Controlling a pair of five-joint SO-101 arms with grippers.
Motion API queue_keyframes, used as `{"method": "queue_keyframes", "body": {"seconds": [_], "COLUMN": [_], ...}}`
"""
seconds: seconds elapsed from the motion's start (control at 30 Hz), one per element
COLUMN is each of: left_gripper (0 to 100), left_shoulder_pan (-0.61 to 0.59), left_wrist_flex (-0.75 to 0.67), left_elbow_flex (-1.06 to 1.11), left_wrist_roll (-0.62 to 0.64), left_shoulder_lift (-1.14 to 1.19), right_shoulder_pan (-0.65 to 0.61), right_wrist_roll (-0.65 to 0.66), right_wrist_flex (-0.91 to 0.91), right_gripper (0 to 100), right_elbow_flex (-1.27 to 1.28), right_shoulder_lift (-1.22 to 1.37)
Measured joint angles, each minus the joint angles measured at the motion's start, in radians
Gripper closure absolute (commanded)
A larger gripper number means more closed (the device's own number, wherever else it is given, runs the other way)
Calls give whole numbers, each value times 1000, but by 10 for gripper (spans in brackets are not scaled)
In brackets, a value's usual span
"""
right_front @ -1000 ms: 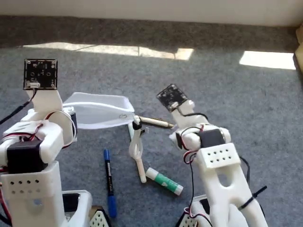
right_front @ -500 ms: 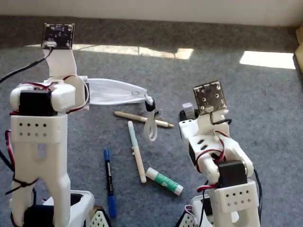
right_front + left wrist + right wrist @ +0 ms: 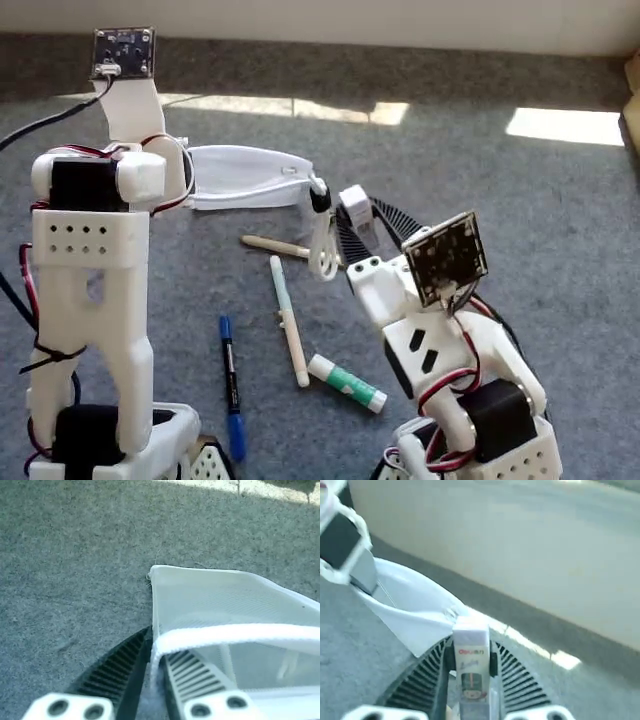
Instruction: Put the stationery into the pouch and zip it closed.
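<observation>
Loading step under way: right pincer (image 3: 470,652) clenched on eraser (image 3: 356,208), just beside mouth end of white pouch (image 3: 245,178). Left pincer (image 3: 156,666) grips pouch by opposite end, holding it above surface (image 3: 560,250), far-left part. Next move likely calls for slipping eraser through opening, past dangling strap loop (image 3: 322,255). Pencil (image 3: 272,245), pale pen (image 3: 288,325), blue pen (image 3: 230,380) and glue stick (image 3: 347,384) lie loose toward near edge; zipping not yet done.
</observation>
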Motion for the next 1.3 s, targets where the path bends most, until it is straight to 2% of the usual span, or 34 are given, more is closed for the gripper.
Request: {"method": "queue_keyframes", "body": {"seconds": [0.27, 0.47, 1.03, 1.3], "left_gripper": [992, 992, 992, 992], "left_shoulder_pan": [0, 0, 0, 0], "left_wrist_flex": [0, 0, 0, 0], "left_elbow_flex": [0, 0, 0, 0], "left_wrist_roll": [0, 0, 0, 0], "left_shoulder_lift": [0, 0, 0, 0], "right_shoulder_pan": [-163, -213, -242, -226], "right_wrist_roll": [0, 0, 0, 0], "right_wrist_flex": [-318, -493, -870, -914], "right_gripper": [993, 993, 993, 993], "right_elbow_flex": [-3, -5, -5, -5], "right_shoulder_lift": [5, 169, 594, 675]}}
